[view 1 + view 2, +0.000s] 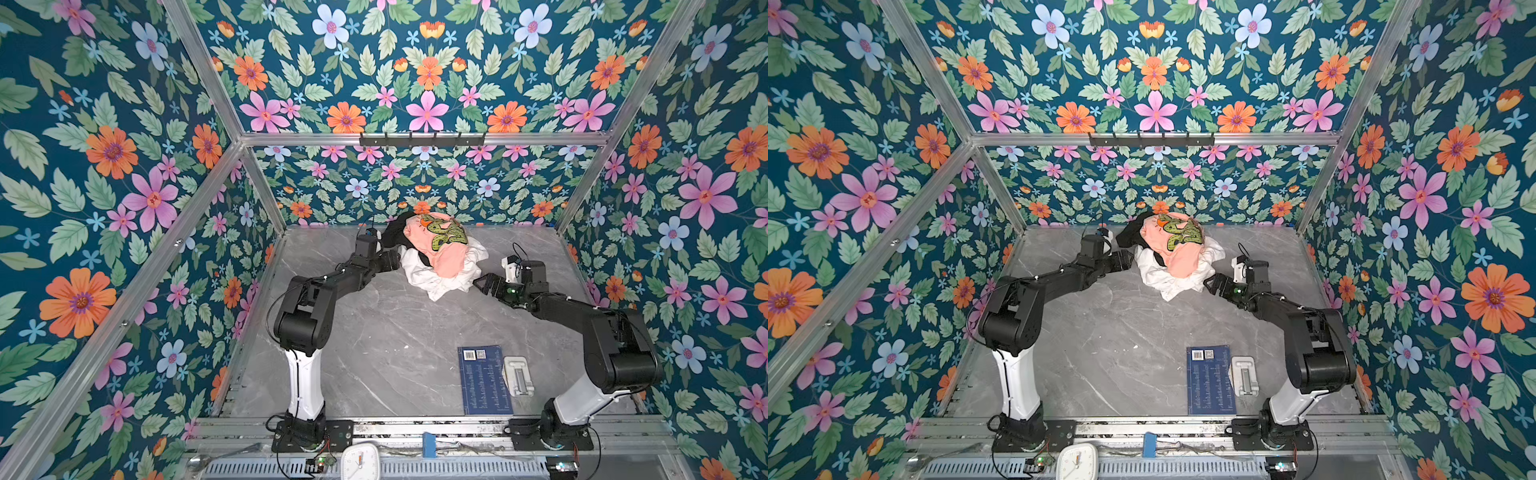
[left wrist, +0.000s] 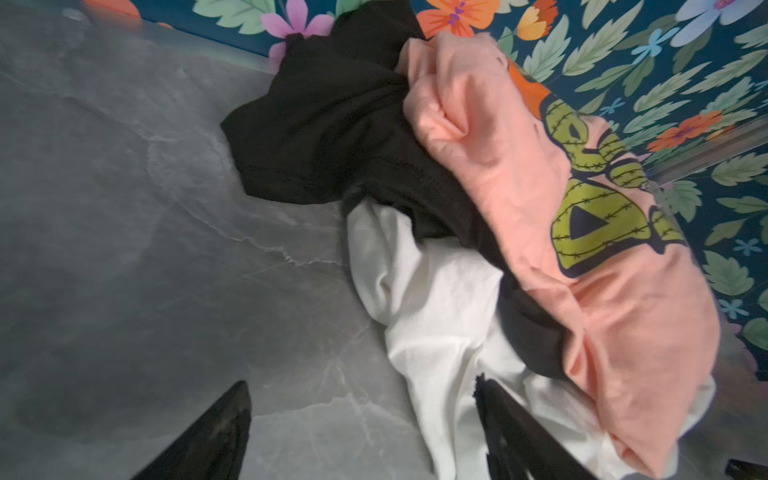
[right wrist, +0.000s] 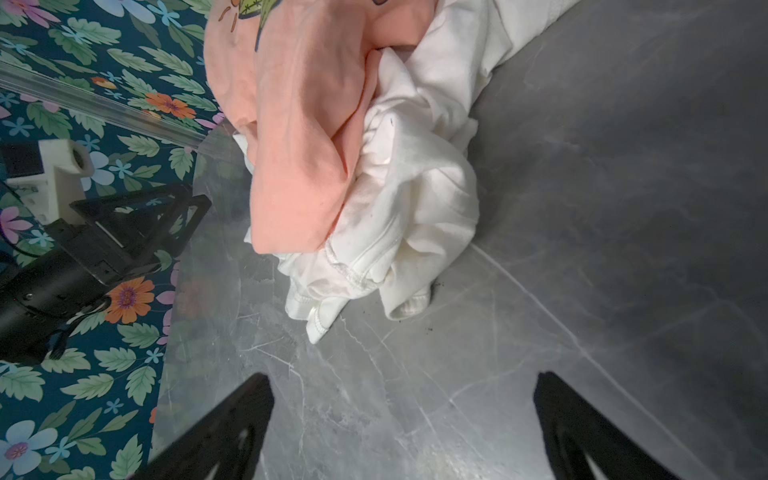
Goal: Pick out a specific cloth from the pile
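Observation:
The pile [image 1: 446, 259] lies at the back of the grey table. In it the white cloth [image 1: 432, 280] [image 1: 1167, 279] sits lowest, spreading toward the front. A peach-pink shirt [image 1: 444, 249] with a green graphic lies on top, and a black garment [image 1: 395, 232] at the back left. My left gripper [image 1: 395, 259] [image 2: 363, 399] is at the pile's left edge, open. Nothing lies between its fingers yet. My right gripper [image 1: 482, 284] [image 3: 403, 386] is open over bare table, just short of the white cloth [image 3: 415, 187].
A blue book [image 1: 484, 380] and a white plastic piece [image 1: 517, 376] lie at the front right. The floral back wall stands directly behind the pile. A hook rail [image 1: 422, 140] hangs above. A white clock [image 1: 360, 461] sits at the front edge.

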Robot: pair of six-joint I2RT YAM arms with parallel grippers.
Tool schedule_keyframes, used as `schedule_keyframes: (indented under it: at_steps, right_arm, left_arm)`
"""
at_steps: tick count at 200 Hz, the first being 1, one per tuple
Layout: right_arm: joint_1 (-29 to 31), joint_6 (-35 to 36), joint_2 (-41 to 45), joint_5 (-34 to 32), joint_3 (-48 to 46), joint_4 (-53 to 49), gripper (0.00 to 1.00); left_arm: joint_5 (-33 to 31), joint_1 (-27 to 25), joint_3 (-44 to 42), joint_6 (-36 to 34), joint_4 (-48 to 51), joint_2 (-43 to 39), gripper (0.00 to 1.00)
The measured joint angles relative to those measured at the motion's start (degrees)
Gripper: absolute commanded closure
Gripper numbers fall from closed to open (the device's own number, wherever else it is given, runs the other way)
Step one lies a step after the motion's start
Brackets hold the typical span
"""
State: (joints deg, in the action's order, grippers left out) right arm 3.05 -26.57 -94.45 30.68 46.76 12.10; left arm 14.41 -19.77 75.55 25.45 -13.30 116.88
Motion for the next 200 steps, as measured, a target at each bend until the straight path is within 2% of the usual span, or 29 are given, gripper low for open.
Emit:
schedule_keyframes:
  at_steps: [75,118,154,200]
  right_arm:
    - [0.0,0.0,0.0,1.7,0.8,-0.1,0.01]
    - [0.0,0.0,0.0,1.9,0.9,-0.1,0.01]
    - [0.0,0.1,0.0,1.9,0.9,-0.2,0.01]
    - [0.0,0.2,-2.0,2.0,1.1,-0.6,0.01]
  left_arm:
    - [9.3,0.3,7.0,1.1,-1.1,6.7,0.41]
    - [12.1,1.4,10.3,2.6,-0.9,9.5,0.43]
    - [13.7,2.5,12.1,3.2,-0.9,11.6,0.49]
    - [15.6,3.0,13.5,5.7,-1.2,13.7,0.50]
